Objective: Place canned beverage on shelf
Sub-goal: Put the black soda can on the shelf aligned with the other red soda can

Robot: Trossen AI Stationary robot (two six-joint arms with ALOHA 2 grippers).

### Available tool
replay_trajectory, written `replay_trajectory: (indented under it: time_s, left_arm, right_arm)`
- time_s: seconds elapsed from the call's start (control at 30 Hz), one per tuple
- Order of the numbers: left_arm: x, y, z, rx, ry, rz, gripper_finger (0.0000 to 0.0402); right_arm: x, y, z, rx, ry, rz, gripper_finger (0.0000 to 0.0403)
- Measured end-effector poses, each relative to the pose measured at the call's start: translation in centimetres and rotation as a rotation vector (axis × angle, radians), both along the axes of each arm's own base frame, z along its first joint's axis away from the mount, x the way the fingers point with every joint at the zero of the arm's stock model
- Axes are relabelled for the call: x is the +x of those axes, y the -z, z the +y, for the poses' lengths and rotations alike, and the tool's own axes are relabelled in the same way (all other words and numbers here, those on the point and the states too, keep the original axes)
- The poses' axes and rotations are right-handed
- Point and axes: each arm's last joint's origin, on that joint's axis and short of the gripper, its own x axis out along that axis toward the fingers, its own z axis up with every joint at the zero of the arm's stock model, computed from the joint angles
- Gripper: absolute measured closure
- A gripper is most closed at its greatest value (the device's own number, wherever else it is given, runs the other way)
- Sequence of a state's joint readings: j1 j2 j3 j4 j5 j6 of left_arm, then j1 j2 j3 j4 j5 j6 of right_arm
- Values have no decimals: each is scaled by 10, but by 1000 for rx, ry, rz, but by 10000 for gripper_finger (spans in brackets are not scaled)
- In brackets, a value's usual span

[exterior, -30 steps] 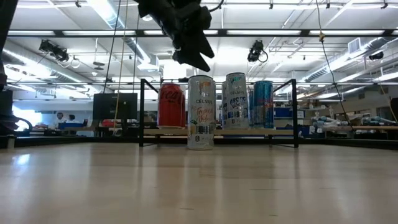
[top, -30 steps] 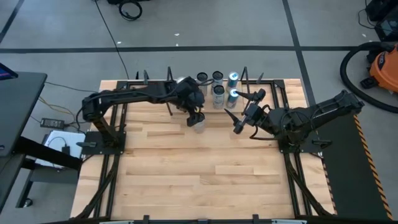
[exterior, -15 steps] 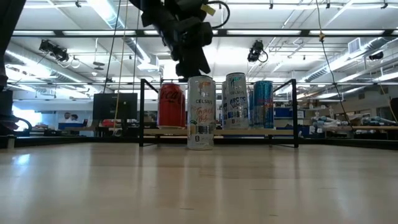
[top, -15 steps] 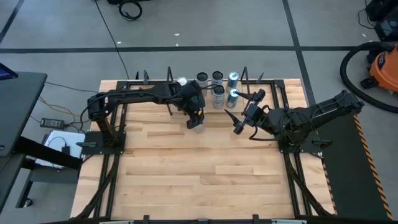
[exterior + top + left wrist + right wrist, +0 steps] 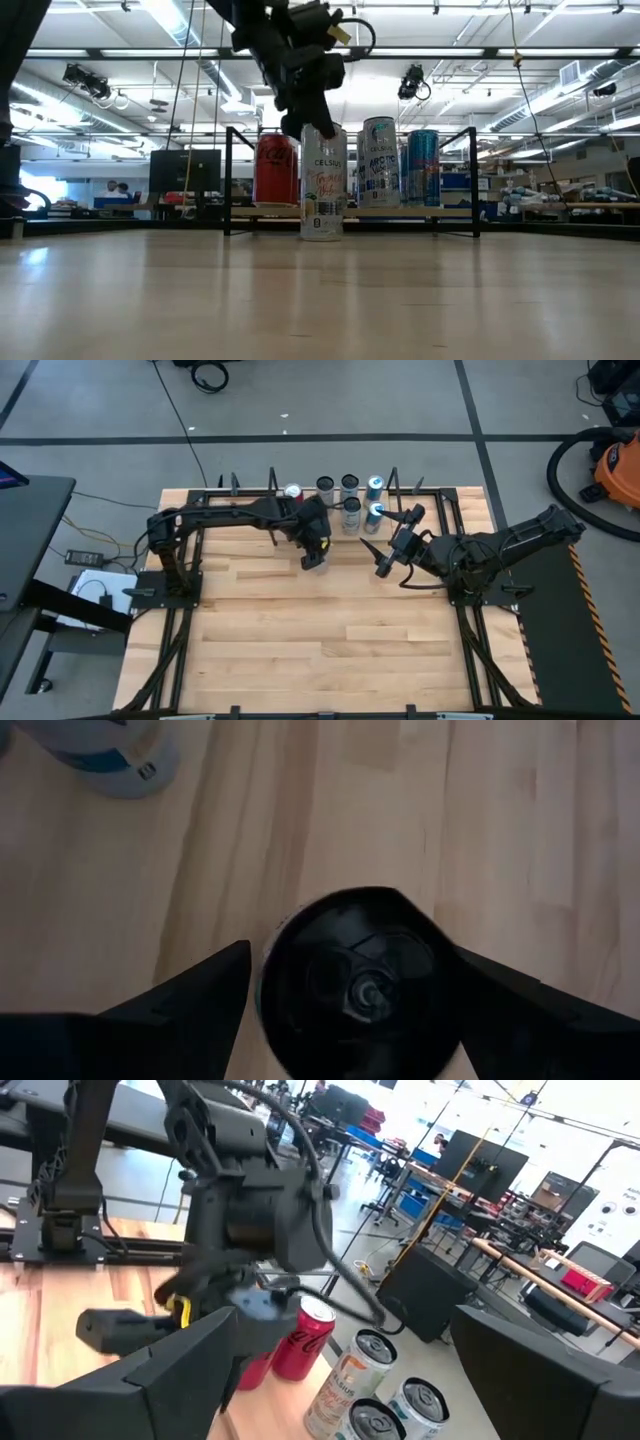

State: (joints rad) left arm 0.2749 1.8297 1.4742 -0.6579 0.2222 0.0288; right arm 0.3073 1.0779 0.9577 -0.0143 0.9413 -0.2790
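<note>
The left claw [image 5: 314, 553] hung released over the can [image 5: 322, 190], which stood upright on the table [image 5: 330, 630] directly beneath it, in front of the shelf [image 5: 440, 211] and not yet on it. The claw's fingers [image 5: 170, 1005] straddled the can's top without pinching it. The main risk appeared to be an off-centre squeeze. A bare strip of table showed between one finger and the rim, while the other finger seemed closer. If so, closing could nudge the tall can sideways and tip it before both pads gripped. A grasp taken only at the rim could also let it swing or slip on the lift. Just beyond the claw, the red can [image 5: 275, 170] and its neighbours crowded the shelf, so a careless carry might knock one over or clip the black end rod. The right claw [image 5: 385, 560] waited well off to the side, spread wide and empty, and looked unlikely to interfere. The left wrist view alone showed the can's lid centred between the fingers. The low view alone showed how far down the can's height the claw sat, only at its top, and that the can stood apart from the shelf. The high view hid the can under the arm.
</note>
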Motion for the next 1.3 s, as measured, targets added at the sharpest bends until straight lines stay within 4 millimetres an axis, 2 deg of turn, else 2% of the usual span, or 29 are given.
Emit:
replay_trajectory:
  time_s: [0.17, 0.27, 0.83, 1.17, 1.3]
  left_arm:
    - [3, 14, 1, -7, 15, 50, 86]
    - [3, 14, 0, -4, 62, 43, 86]
    - [5, 14, -6, -5, 59, 48, 86]
    - [5, 14, -7, 7, 62, 45, 139]
    - [5, 14, -7, 18, 83, 44, 140]
  right_arm:
    - [0, 0, 0, -2, 2, 4, 27]
    - [0, 0, 0, -2, 4, 5, 27]
    - [-1, 3, 0, -11, 6, 34, 27]
    - [-1, 5, 0, 21, 7, 31, 27]
    - [-1, 5, 0, 21, 5, 31, 27]
